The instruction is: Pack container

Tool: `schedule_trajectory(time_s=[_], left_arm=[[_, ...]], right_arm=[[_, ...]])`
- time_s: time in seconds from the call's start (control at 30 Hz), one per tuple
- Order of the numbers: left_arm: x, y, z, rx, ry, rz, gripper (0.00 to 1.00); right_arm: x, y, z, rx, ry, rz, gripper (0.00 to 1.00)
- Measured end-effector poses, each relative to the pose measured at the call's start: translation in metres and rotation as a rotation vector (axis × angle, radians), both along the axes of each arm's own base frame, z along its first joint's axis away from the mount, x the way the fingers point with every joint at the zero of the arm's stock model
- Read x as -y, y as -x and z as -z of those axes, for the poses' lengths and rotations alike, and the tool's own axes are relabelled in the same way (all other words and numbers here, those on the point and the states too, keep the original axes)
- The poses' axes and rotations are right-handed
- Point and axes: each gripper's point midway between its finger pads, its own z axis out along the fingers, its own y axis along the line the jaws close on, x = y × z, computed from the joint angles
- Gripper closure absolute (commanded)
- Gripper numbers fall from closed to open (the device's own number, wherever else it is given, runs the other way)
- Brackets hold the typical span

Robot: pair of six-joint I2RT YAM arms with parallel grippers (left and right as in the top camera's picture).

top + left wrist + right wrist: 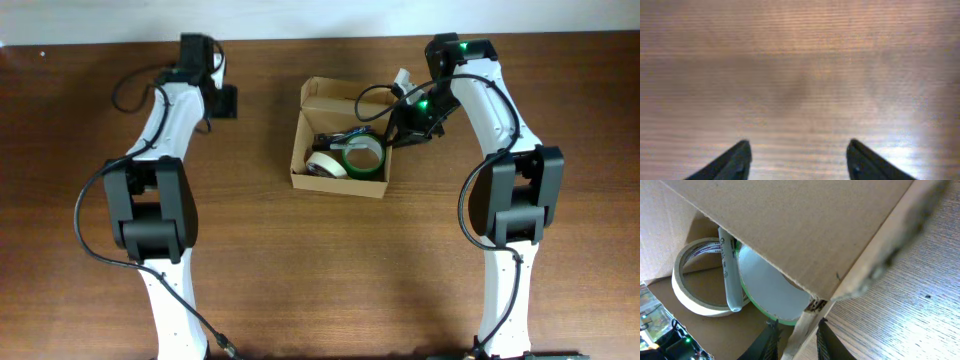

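A small cardboard box (pixel 336 187) sits open near the far middle of a wooden table (pixel 260 270), flanked by two robot arms. Inside lie a cream tape roll (pixel 322 165), a green tape roll (pixel 363 156) and a grey marker pen (pixel 728 275); the wrist view shows the pen resting across the cream roll's edge, just beside the green one. The right gripper (pixel 393 134) is at the box's right-hand side, its two fingers (pixel 766 342) set one on each side of a thin cardboard wall (pixel 805 235) with only a narrow gap between them. They are not pinching the cardboard but merely straddling it. The left gripper (pixel 224 100) is well apart from the box, toward the table's far left. Its jaws stand wide apart over bare wood and hold nothing; the dark fingertips (pixel 735 162) show at the bottom of its own camera's view.
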Motion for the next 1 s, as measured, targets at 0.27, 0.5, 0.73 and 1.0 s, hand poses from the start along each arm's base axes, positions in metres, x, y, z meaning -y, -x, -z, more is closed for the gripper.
schedule_trajectory(time_s=[0.27, 0.5, 0.73, 1.0], left_arm=[[0.013, -0.001, -0.092, 0.096, -0.026, 0.050, 0.77], [0.039, 0.029, -0.188, 0.226, -0.022, 0.106, 0.79], [0.063, 0.063, -0.253, 0.328, -0.019, 0.173, 0.82], [0.101, 0.117, -0.287, 0.325, -0.033, 0.315, 0.98]], right_arm=[[0.003, 0.002, -0.001, -0.011, 0.020, 0.004, 0.77], [0.026, 0.020, -0.029, -0.011, 0.190, 0.004, 0.66], [0.032, 0.040, -0.097, 0.120, 0.303, -0.031, 0.60], [-0.003, 0.065, -0.107, 0.131, 0.356, -0.137, 0.89]])
